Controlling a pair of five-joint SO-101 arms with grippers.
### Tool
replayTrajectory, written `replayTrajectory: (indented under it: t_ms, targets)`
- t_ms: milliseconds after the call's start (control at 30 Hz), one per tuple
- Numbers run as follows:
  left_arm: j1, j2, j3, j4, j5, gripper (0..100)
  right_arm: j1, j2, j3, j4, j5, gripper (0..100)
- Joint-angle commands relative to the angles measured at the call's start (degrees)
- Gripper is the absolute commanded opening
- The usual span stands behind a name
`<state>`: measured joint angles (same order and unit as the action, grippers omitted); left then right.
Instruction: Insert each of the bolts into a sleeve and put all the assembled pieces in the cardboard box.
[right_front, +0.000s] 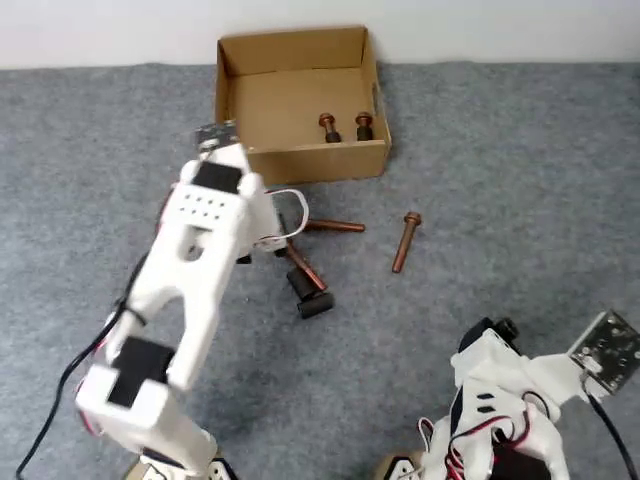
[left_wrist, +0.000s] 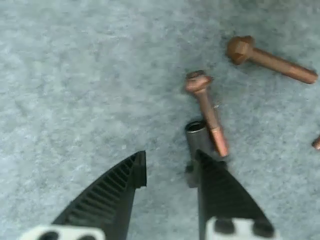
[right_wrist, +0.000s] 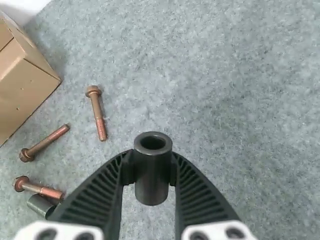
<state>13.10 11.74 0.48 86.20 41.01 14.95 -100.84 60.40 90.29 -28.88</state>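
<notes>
Your left pincer (left_wrist: 170, 157) hangs partly open near the lying sleeve (left_wrist: 195, 136) beside a bolt (left_wrist: 207, 115), while your right pincer (right_wrist: 152, 164) clamps an upright sleeve (right_wrist: 152, 145).

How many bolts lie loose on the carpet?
3: a lone bolt rightmost, a second bolt near the box, a third bolt beside the sleeve. The arm may hide more.

2 white arms (right_front: 190, 290), black ribbed fingers (left_wrist: 115, 190)

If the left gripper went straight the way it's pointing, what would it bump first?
The left gripper would probably meet the dark sleeve first, just ahead of one of its fingers, a bolt beside it. Depth is unclear.
</notes>
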Motion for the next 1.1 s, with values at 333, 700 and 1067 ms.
replayTrajectory:
  t_ms: [333,700,1067]
  targets:
    - [2.99,22.77,-25.45,4.66,1.76,17,0.40,0.22,-0.18,-1.45,0.62,0.8]
    - [3.60,36.31,-39.60,10.90,1.76,17,0.31,0.22,0.35,-1.80,0.62,0.8]
    - [0.79,47.03,-52.79,10.81,3.69,11,0.31,0.22,0.35,-1.80,0.62,0.8]
